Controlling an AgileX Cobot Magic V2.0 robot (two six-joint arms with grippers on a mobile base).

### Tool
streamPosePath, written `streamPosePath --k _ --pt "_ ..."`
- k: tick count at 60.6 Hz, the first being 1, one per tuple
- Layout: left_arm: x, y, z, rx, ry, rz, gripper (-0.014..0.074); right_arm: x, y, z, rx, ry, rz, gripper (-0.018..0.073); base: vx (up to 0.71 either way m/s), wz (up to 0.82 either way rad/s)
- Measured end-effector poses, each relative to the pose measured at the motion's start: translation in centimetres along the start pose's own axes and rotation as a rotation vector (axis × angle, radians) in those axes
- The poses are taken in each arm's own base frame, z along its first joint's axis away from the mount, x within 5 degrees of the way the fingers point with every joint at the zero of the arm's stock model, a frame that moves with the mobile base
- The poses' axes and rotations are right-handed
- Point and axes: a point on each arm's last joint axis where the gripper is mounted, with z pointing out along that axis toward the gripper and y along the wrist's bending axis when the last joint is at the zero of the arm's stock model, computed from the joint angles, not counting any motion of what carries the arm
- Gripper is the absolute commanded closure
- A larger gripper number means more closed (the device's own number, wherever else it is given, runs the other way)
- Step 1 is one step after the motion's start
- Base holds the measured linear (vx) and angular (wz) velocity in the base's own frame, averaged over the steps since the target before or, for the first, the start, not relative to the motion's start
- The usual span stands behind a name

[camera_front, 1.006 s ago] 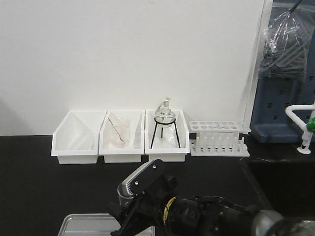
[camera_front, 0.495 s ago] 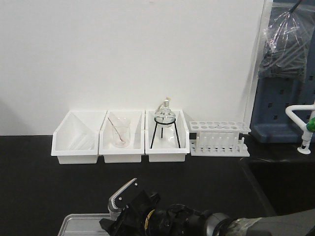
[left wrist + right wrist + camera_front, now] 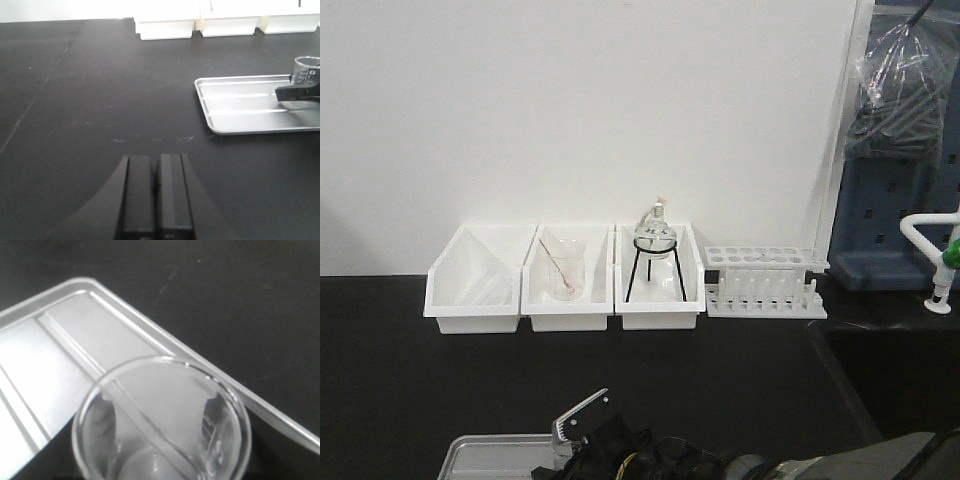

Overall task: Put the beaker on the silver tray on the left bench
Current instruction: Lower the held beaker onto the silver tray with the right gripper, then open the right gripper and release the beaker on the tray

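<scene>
Gripping the beaker [image 3: 306, 67] with right hand [image 3: 299, 93] above silver tray [image 3: 240, 107], frame right; left hand [image 3: 155, 192] closed, lower centre, above the tabletop [image 3: 100, 100].

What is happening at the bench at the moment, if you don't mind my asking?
The robot's right hand is holding the beaker over the silver tray on the black left bench, at the tray's edge. Whether the glass already rests on the tray cannot be told. The left hand is shut and empty, hovering over bare bench beside the tray. Along the wall, the white bins and test-tube rack sit untouched.
</scene>
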Motion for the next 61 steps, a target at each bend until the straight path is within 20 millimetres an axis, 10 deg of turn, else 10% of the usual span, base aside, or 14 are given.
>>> streamPosePath --k 33,61 --pt "0.0 0.0 0.0 0.000 0.000 0.000 0.0595 -0.1 0.0 0.0 0.009 -0.008 0.031 -0.0069 0.00 0.00" --pt "0.0 0.0 0.0 0.000 0.000 0.000 0.0595 -1.6 0.5 -0.7 0.007 -0.032 0.019 -0.0036 0.00 0.00"
